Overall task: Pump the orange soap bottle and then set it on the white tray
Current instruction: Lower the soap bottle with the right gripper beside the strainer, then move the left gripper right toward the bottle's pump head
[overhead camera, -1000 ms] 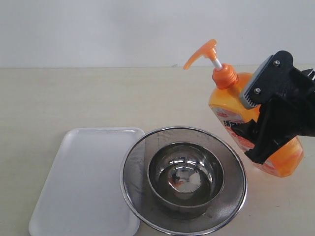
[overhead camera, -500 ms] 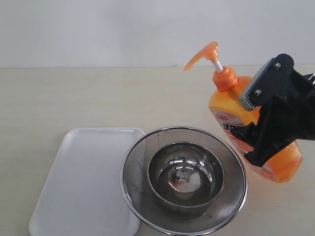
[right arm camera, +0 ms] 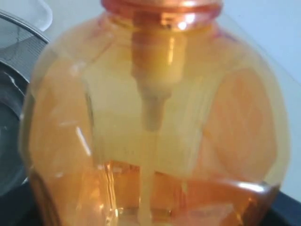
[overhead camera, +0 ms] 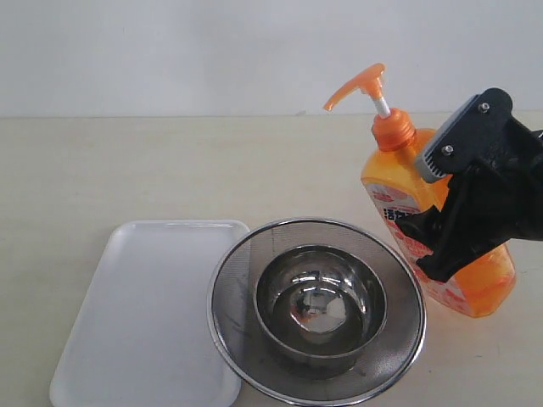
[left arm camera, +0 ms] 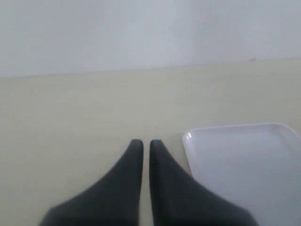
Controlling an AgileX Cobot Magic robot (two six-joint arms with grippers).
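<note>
As strainer (overhead camera: pixel 231 298) holds bowl (overhead camera: pixel 273 290), soap bottle (overhead camera: pixel 389 183) tilted

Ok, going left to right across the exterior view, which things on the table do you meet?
white tray → steel mesh strainer → orange soap bottle

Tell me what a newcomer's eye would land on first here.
The bright orange soap bottle at the right, tilted and clamped in the black right tool, grabs attention first. Next comes the shiny steel mesh strainer at front centre with a steel bowl inside it, and the empty white tray lying just left of it.
</note>
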